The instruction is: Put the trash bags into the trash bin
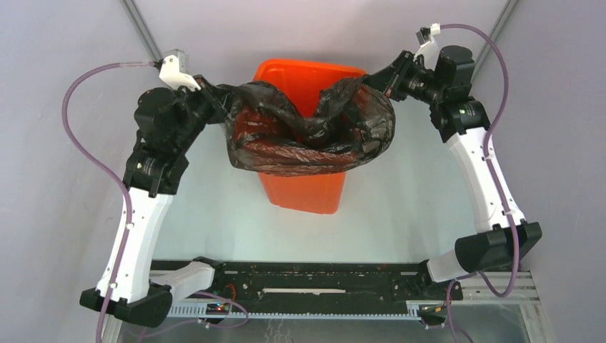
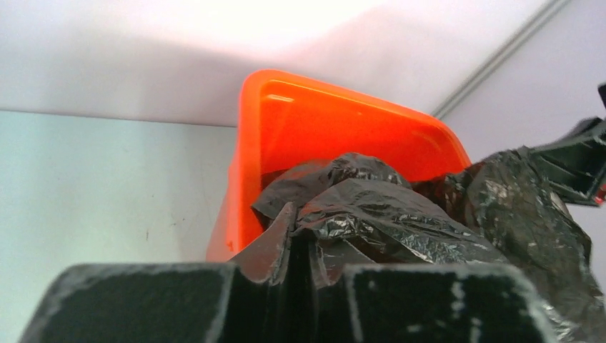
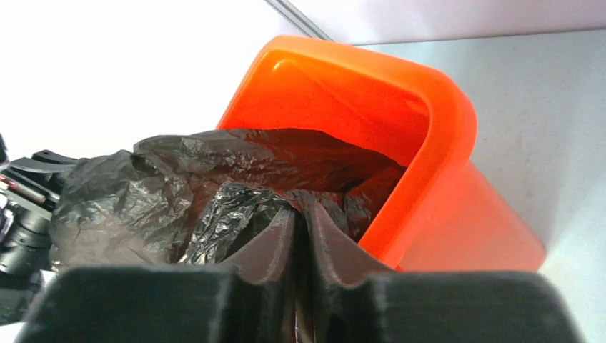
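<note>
Two grips on one black trash bag (image 1: 307,139), that's my picture right now. My left gripper (image 1: 214,98) sits just left of the orange trash bin (image 1: 304,191), about level with its rim. Its jaws are clamped on a pinch of crinkled film, and the left wrist view shows the plastic squeezed flat between them. My right gripper (image 1: 379,80) mirrors it just right of the bin's far corner, jaws likewise pressed together on the bag's other edge.

The bag hangs stretched between them across the bin's mouth. It bulges out past both side walls and sags over the near rim, down onto the front wall. Glossy folds dip inside the bin, showing reddish-brown against the orange. The far rim and back wall stay uncovered. The bin stands upright on the pale table (image 1: 407,207).
</note>
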{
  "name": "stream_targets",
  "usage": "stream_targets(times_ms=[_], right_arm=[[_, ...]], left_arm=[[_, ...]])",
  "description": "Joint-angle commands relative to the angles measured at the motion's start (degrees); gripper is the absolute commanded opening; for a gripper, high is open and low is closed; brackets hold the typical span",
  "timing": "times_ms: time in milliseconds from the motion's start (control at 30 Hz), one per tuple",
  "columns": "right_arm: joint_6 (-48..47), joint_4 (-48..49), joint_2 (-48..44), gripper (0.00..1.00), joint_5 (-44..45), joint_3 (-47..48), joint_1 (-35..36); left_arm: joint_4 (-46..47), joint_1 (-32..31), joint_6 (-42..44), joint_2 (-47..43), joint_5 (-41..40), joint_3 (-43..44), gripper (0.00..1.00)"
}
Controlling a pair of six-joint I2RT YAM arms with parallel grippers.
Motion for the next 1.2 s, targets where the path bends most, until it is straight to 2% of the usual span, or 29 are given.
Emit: stream_targets(times_ms=[0, 33, 67, 233, 400, 533, 633, 867, 1033, 1167], right_arm=[[10.5, 8.0, 1.1, 0.09, -0.3, 0.3, -1.6], [11.7, 7.6, 1.5, 0.02, 1.2, 0.4, -2.1], [12.5, 7.1, 1.9, 0.0, 2.4, 0.4, -2.5], [14.8, 5.6, 5.6, 0.0, 4.8, 1.6, -4.7], [15.2, 5.6, 11.0, 0.0, 4.1, 5.9, -5.6], [15.3, 6.0, 13.5, 0.0, 3.1, 7.8, -5.9], [15.9, 6.5, 14.2, 0.0, 2.9, 7.2, -6.5], [17.5, 7.5, 16.3, 0.0, 1.7, 7.1, -7.5], [18.7, 7.3, 18.2, 0.0, 1.0, 7.3, -8.0], [19.2, 5.6, 19.2, 0.04, -0.1, 7.5, -7.8]], left_arm=[[1.3, 4.3, -8.2, 2.0, -2.4, 3.4, 0.1], [1.5, 5.3, -9.9, 2.7, -2.0, 3.4, 0.08], [1.9, 6.4, -11.5, 3.4, -1.3, 3.4, 0.08], [3.9, 10.7, -18.5, 7.6, 0.7, 2.0, 0.03], [9.3, 14.5, -24.9, 12.1, 7.6, 0.6, 0.02], [11.1, 15.5, -26.2, 16.6, 12.3, 2.8, 0.09], [11.4, 16.1, -27.7, 19.6, 14.7, 4.0, 0.1], [18.2, 19.1, -36.3, 24.7, 20.4, 1.5, 0.11], [19.1, 20.3, -39.3, 25.8, 21.9, -1.7, 0.15], [16.8, 20.7, -39.6, 25.4, 22.4, -3.9, 0.19]])
